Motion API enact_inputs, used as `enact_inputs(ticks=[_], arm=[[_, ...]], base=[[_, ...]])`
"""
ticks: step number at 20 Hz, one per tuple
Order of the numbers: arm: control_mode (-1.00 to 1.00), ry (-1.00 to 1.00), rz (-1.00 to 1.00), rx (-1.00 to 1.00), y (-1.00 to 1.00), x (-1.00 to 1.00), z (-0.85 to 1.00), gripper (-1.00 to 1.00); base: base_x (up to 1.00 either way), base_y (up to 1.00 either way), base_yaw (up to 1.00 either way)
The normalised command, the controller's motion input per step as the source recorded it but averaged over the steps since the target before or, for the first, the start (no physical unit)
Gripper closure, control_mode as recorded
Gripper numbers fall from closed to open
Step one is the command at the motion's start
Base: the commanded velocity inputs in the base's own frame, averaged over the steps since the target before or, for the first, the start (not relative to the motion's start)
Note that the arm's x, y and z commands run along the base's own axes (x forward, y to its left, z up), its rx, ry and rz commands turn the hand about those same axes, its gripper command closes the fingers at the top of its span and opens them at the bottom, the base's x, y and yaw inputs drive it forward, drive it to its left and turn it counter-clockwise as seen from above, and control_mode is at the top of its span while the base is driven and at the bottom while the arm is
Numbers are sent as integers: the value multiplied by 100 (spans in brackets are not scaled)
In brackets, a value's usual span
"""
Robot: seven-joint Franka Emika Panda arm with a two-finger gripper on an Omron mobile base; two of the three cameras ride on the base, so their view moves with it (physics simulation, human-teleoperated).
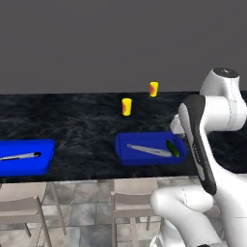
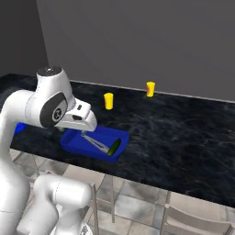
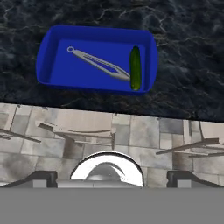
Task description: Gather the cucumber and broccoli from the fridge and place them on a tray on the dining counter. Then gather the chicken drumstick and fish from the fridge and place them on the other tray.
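**One vegetable in, three items to go**

We see the small dark green stick-shaped cucumber (image 3: 135, 68) lying inside the blue rectangular plastic tray (image 3: 52, 48), along its right end, resting free with its near tip just beside the thin grey metal tongs (image 3: 98, 64) that lie across the tray floor. That tray sits near the front edge of the long black marbled stone table (image 1: 82, 125). Our claw (image 3: 112, 181) hangs back above the tiled floor and chairs, well apart from the tray, its two dark tips spread wide with nothing between them.

So we judge the first placement done. The broccoli is not on this tray yet, and neither the drumstick nor the fish is on the second blue tray (image 1: 46, 144) at the far left of the table, which carries another grey utensil (image 1: 19, 156). Two small yellow cups (image 1: 126, 106) stand farther back on the table, untouched.

What is left, as we read it: return to the fridge for the broccoli, then fetch the two meats for the left tray.
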Motion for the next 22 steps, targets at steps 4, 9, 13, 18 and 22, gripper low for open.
enact_inputs(ticks=[4,9,13,18,22], arm=[[-100,0,0,0,40,-95,12,-100],[-100,0,0,-1,38,-80,5,-100],[-100,-4,0,-4,16,-65,-12,-100],[-100,-13,0,0,0,-86,-14,-100],[-100,0,0,0,0,-1,0,-100]], base=[[0,0,0],[0,0,0],[0,0,0],[0,0,0],[0,0,0]])
